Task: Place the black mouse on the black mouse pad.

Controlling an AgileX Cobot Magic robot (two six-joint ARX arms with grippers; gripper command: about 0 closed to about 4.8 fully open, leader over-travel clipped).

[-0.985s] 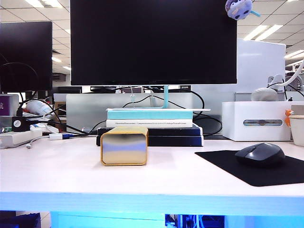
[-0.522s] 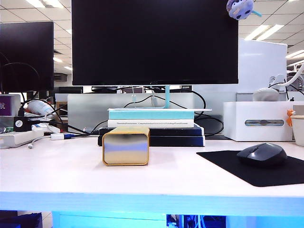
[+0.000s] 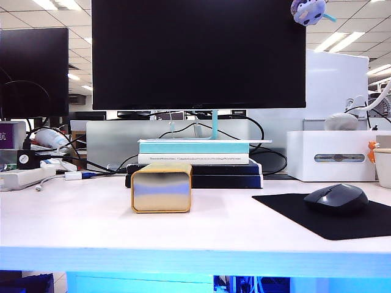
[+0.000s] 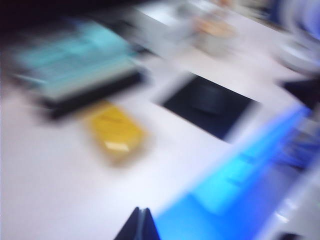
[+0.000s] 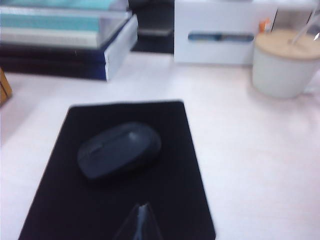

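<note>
- We see the white worktop point(image 3: 73, 226) carrying everything; neither arm shows in the exterior view.
- Large black monitor point(image 3: 198, 54) stands at the back, its stand on a stack of books point(image 3: 194, 160).
- White box point(image 3: 333, 155) sits at the back right, with a grey rounded lump point(image 3: 341, 121) on top of it.
- Black mouse pad point(image 3: 293, 210) lies flat on the right side of the worktop, reaching past the exterior view's right edge.
- Gold box point(image 3: 161, 187) sits in front of the books, well apart from the pad.
- White lidded cup point(image 5: 286, 62) stands beside the white box, off the pad.
- Black mouse point(image 3: 336, 198) rests on the pad, fully inside its edges in the right wrist view.
- Right end effector point(image 5: 141, 220): dark fingertips pressed together, holding nothing, above the pad's near edge, apart from the mouse.
- Left end effector point(image 4: 139, 226): tips together, empty, high over the worktop's front edge; that view is heavily motion-blurred.
</note>
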